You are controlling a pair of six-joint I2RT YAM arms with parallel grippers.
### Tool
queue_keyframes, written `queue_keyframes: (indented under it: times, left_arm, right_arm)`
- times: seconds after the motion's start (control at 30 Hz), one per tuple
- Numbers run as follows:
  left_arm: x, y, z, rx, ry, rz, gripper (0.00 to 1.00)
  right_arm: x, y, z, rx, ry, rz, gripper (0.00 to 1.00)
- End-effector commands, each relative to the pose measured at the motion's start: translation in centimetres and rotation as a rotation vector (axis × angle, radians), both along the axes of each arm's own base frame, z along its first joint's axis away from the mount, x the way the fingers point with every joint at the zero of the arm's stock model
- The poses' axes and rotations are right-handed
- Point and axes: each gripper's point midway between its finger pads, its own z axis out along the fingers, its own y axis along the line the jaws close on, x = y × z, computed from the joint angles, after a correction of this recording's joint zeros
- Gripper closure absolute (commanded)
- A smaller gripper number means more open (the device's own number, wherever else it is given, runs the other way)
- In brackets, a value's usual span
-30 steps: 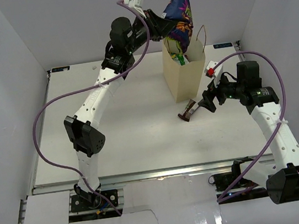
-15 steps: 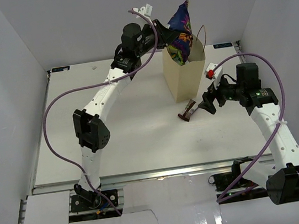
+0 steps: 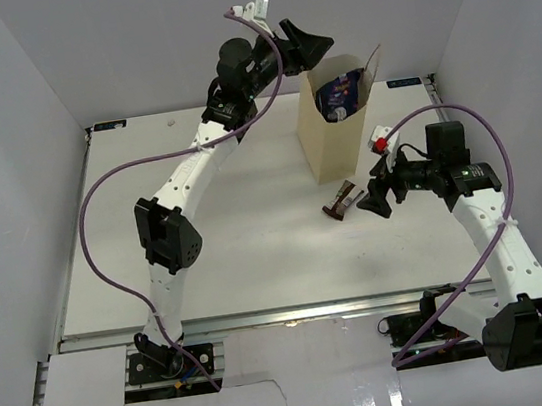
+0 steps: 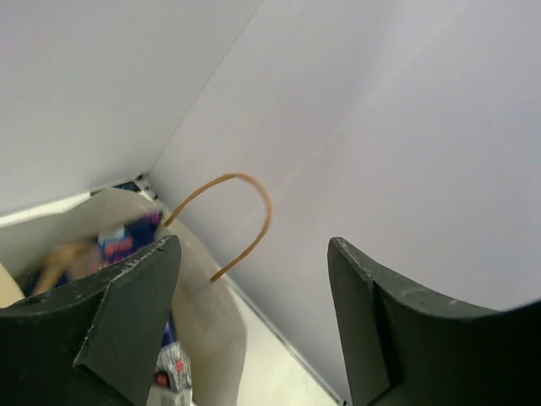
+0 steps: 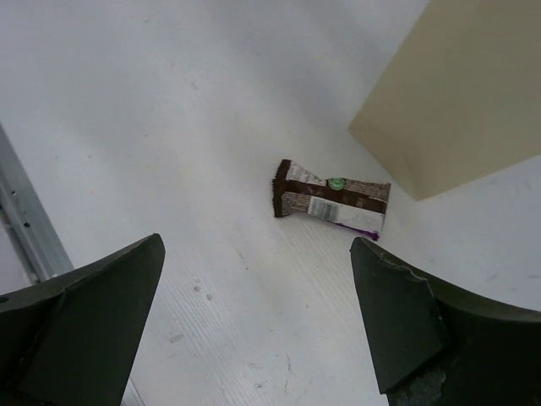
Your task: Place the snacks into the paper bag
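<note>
The tan paper bag (image 3: 337, 148) stands upright at the back of the table. A purple-blue snack bag (image 3: 341, 92) lies inside its open mouth, also seen in the left wrist view as the purple-blue snack bag (image 4: 127, 241) beside the paper bag's handle (image 4: 247, 193). My left gripper (image 3: 314, 40) hovers just above the bag's left rim, open and empty (image 4: 254, 244). A brown chocolate bar (image 3: 340, 201) lies flat on the table in front of the bag. My right gripper (image 3: 370, 199) is open just right of it; the chocolate bar (image 5: 331, 200) lies ahead of the open right gripper (image 5: 255, 244).
White walls close in the table on the left, back and right. The paper bag's front wall (image 5: 456, 93) rises right behind the chocolate bar. A metal rail (image 3: 296, 310) runs along the near table edge.
My left gripper has opened and let go of the purple-blue bag, which has dropped into the paper bag. The right gripper has edged a little closer to the chocolate bar.
</note>
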Motion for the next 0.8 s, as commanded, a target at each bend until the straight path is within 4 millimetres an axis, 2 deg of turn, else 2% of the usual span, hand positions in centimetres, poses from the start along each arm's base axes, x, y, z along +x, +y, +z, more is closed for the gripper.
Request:
queue_keyframes:
  times: [0.0,0.07,0.1,0.13,0.17,0.2,0.3,0.33,0.4,0.43,0.5,0.53,0.6,0.63,0.73,0.77]
  left_arm:
    - [-5.2,2.7,11.2,-0.14,-0.204,-0.032,0.18]
    - [-6.2,3.2,12.0,-0.127,-0.23,-0.04,0.18]
    - [-7.4,3.9,12.8,-0.115,-0.25,-0.044,0.18]
    - [-8.0,4.4,12.8,-0.073,-0.29,-0.034,0.18]
    - [-8.3,5.0,12.5,-0.048,-0.292,-0.016,0.17]
    - [-9.5,6.3,11.3,-0.003,-0.26,0.005,0.16]
    - [-10.3,9.7,7.5,0.131,-0.238,0.141,0.15]
    - [-11.8,11.9,4.9,0.191,-0.216,0.184,0.14]
    - [-12.7,15.2,0.6,0.272,-0.117,0.282,0.11]
    - [-14.6,17.3,-2.4,0.299,-0.062,0.307,0.11]
    - [-16.1,20.2,-6.5,0.34,0.046,0.384,0.11]
    - [-18.1,22.0,-9.5,0.356,0.092,0.399,0.11]
    - [-19.9,24.0,-13.2,0.342,0.209,0.445,0.11]
    - [-21.6,25.2,-16.3,0.355,0.264,0.453,0.11]
    - [-23.6,26.6,-19.9,0.286,0.379,0.482,0.11]
    - [-24.6,27.1,-21.8,0.258,0.422,0.486,0.11]
  right_arm:
    - [-3.3,1.7,-1.5,0.054,0.054,0.182,0.03]
    - [-5.1,2.4,-3.0,0.028,-0.072,0.381,0.02]
    - [-7.2,2.4,-4.2,0.019,-0.058,0.463,0.02]
    - [-7.2,2.3,-5.2,-0.042,-0.204,0.576,0.02]
    - [-7.8,2.1,-6.8,-0.066,-0.21,0.611,0.03]
    - [-7.3,1.6,-8.1,-0.131,-0.248,0.637,0.05]
    - [-5.7,0.6,-11.2,-0.259,-0.301,0.691,0.04]
    - [-4.2,-0.1,-12.4,-0.326,-0.308,0.691,0.03]
    - [-2.4,-0.9,-13.3,-0.407,-0.338,0.706,0.01]
    - [-0.8,-0.9,-13.6,-0.431,-0.367,0.701,0.0]
    - [1.1,-0.9,-13.4,-0.468,-0.4,0.682,0.0]
    - [2.8,-0.7,-13.4,-0.489,-0.444,0.663,0.0]
    - [4.4,-0.3,-13.6,-0.531,-0.456,0.643,0.04]
    - [5.4,0.0,-14.1,-0.546,-0.466,0.643,0.04]
    - [6.6,1.1,-15.2,-0.576,-0.441,0.659,0.08]
    - [6.9,1.9,-15.3,-0.584,-0.452,0.669,0.09]
